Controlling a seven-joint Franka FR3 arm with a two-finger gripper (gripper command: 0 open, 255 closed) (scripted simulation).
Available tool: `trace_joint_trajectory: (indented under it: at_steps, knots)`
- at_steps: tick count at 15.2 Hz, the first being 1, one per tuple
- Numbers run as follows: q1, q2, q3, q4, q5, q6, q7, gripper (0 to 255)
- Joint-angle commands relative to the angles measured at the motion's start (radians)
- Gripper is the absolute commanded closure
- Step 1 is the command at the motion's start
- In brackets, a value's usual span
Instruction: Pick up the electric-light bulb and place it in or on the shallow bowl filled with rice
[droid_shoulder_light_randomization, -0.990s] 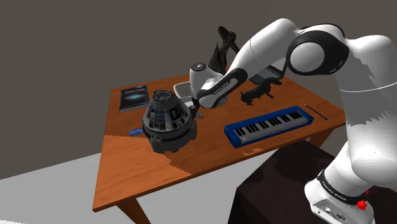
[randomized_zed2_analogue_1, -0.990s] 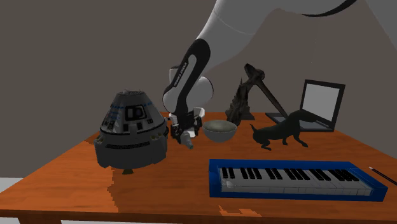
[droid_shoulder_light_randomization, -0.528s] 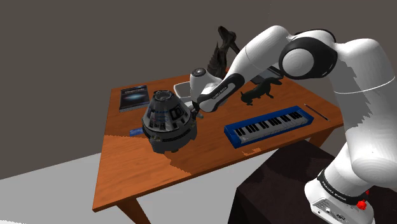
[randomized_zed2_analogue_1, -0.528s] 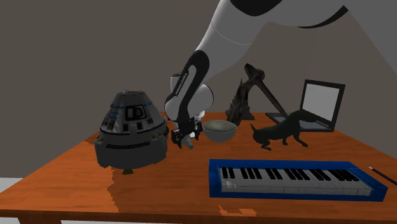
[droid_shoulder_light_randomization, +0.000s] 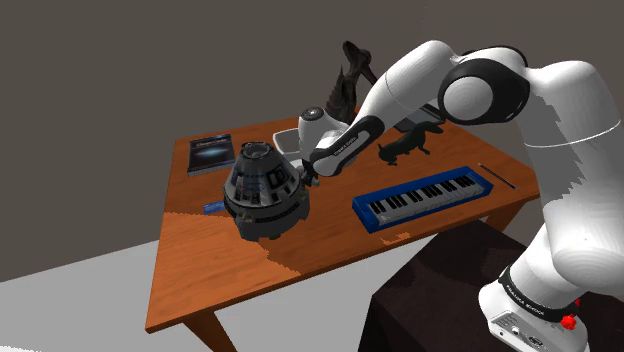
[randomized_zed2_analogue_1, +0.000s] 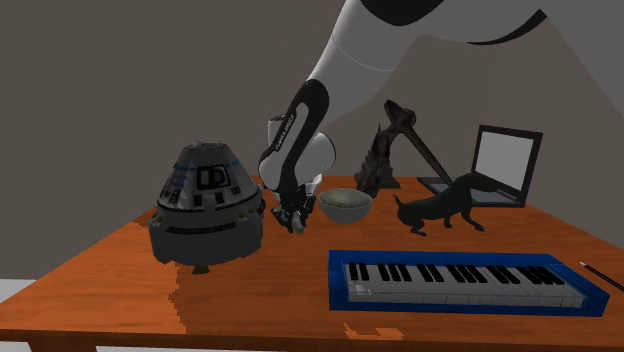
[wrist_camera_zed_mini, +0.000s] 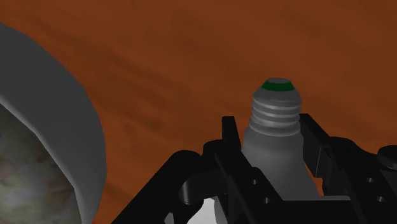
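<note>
The grey light bulb (wrist_camera_zed_mini: 275, 127), with a ribbed screw base and a green tip, sits between my two black fingers (wrist_camera_zed_mini: 230, 132), which clasp its neck on both sides. It lies low over the brown wooden table (wrist_camera_zed_mini: 191, 57). My gripper (randomized_zed2_analogue_1: 293, 218) is shut on it, just beside the grey shallow bowl (randomized_zed2_analogue_1: 345, 205) and close to the capsule model. The bowl's grey rim (wrist_camera_zed_mini: 73, 133) curves near the gripper, with a pale speckled filling inside. In the shoulder view my gripper (droid_shoulder_light_randomization: 312, 178) is down at the table, in front of the bowl (droid_shoulder_light_randomization: 288, 141).
A large dark space-capsule model (randomized_zed2_analogue_1: 205, 205) stands close to the gripper. A blue piano keyboard (randomized_zed2_analogue_1: 460, 282) lies toward the table's front. A black dog figurine (randomized_zed2_analogue_1: 445, 208), a laptop (randomized_zed2_analogue_1: 505, 165), a dark statue (randomized_zed2_analogue_1: 385, 150), a book (droid_shoulder_light_randomization: 211, 152) and a pencil (droid_shoulder_light_randomization: 497, 176) occupy the rest.
The fingers were spread wide earlier and have closed onto the bulb. The hand first sank a little toward the table, then stayed in place.
</note>
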Motion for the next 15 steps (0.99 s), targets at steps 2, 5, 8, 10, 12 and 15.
trace_joint_trajectory:
  at_steps: [2,5,8,10,12,15]
  knots:
    - [0.000,0.000,0.000,0.000,0.000,0.000,0.000,255]
    - [0.000,0.000,0.000,0.000,0.000,0.000,0.000,255]
    - [-0.002,-0.010,0.002,-0.002,0.003,-0.008,-0.003,255]
    - [-0.004,-0.030,0.007,-0.005,0.008,-0.025,-0.010,255]
    - [-0.007,-0.049,0.012,-0.006,0.014,-0.042,-0.017,255]
    - [-0.011,-0.076,0.019,-0.007,0.022,-0.069,-0.028,255]
